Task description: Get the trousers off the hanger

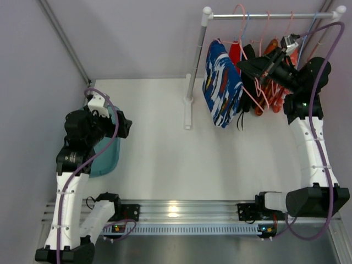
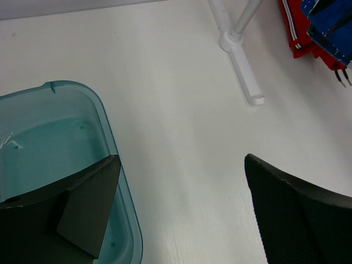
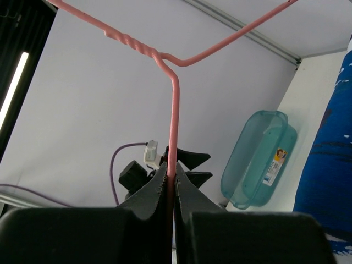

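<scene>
At the rack (image 1: 264, 16), far right of the table (image 1: 165, 143): the trousers (image 1: 223, 82) hang on the end nearest the rack post, just beside a red garment (image 2: 300, 33), fabric draped full length and not yet off. The right end effector (image 3: 171, 179) is pinched tight on the hanger (image 3: 175, 110), gripping one straight run of wire below the twisted neck, with the wire passing between the fingers. From above I cannot tell whether the hook sits on the rail. The left end effector (image 2: 181, 165) is spread wide with nothing in it, hovering well apart from the rack over the table edge of a teal bin (image 2: 55, 137). Judgement: the hold-the-hanger step is in hand and the pull-off is not begun. To do it well, keep the right grip firm so the thin wire does not swivel, and draw the hanger clear of the neighbouring garments. Bring the left end effector across to take the fabric low down. Pull along the hanger bar, not against it, so the cloth slides off instead of dragging the rack. Risk: the wire twisting in the grip, or snagging the red garment.
</scene>
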`<state>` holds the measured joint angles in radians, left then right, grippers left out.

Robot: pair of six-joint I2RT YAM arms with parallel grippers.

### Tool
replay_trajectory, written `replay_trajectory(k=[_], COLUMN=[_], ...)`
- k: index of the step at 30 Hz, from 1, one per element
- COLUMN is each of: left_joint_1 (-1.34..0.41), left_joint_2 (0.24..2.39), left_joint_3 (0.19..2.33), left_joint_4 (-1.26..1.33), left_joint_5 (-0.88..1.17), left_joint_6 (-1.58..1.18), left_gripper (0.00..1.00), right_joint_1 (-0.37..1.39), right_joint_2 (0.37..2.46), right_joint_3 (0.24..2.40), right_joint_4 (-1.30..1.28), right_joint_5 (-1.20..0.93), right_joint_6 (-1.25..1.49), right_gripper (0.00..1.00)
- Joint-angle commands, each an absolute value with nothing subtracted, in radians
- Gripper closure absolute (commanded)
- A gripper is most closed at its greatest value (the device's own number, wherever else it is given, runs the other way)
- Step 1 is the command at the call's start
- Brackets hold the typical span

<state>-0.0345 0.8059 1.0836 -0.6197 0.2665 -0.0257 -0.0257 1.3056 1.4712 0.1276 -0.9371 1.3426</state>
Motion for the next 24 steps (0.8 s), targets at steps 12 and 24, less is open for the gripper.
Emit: replay_trajectory(k=[12, 24], left_joint_1=[-0.086, -0.325], left_joint_2=[0.922, 1.005], left_joint_3=[1.115, 1.213], left_joint_4=[-0.374, -0.345], left_joint_5=[0.330, 0.218], left_joint_6=[0.034, 0.140], left_gripper=[0.01, 0.01], right_joint_1=[-0.029, -0.008], right_joint_2=[1.013, 0.832], right_joint_3=[1.382, 1.250], right_joint_4=[0.201, 0.120], right_joint_5=[-0.884, -0.811], right_joint_6=[1.316, 1.293], right_gripper=[1.00, 1.00])
